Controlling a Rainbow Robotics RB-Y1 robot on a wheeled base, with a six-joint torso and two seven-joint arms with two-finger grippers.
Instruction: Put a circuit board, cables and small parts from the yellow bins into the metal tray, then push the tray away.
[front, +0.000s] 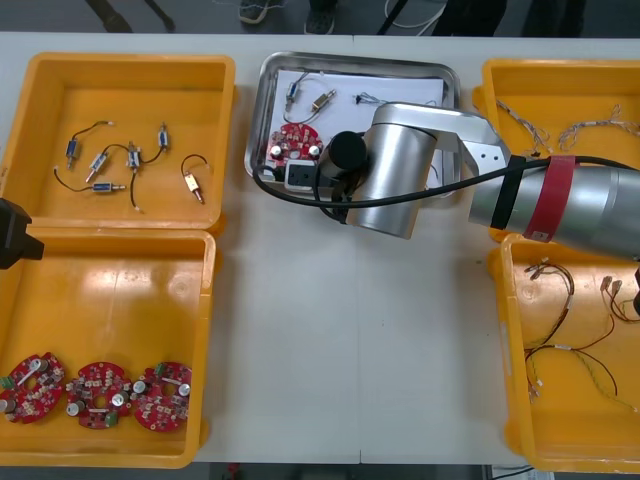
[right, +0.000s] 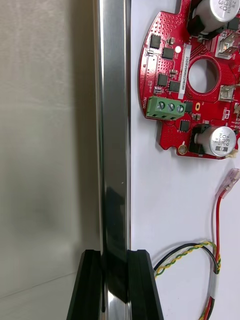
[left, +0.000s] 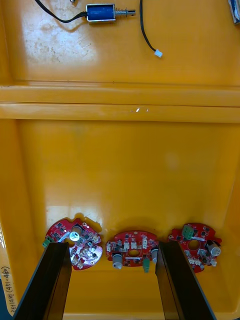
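Clamping the metal tray (right: 114, 125) rim beside a circuit board (right: 192, 80), right gripper (right: 115, 256); left gripper (left: 112, 246) hangs spread apart over a yellow bin (left: 120, 165).

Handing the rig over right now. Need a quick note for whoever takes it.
Right pincer: shut on the tray rim, close to the board.
Left pincer: open, hovering over the near left bin, above three spare boards.
In the tray: the board, a cable and small parts.
Done: loading looks complete.
Left: push the tray away.
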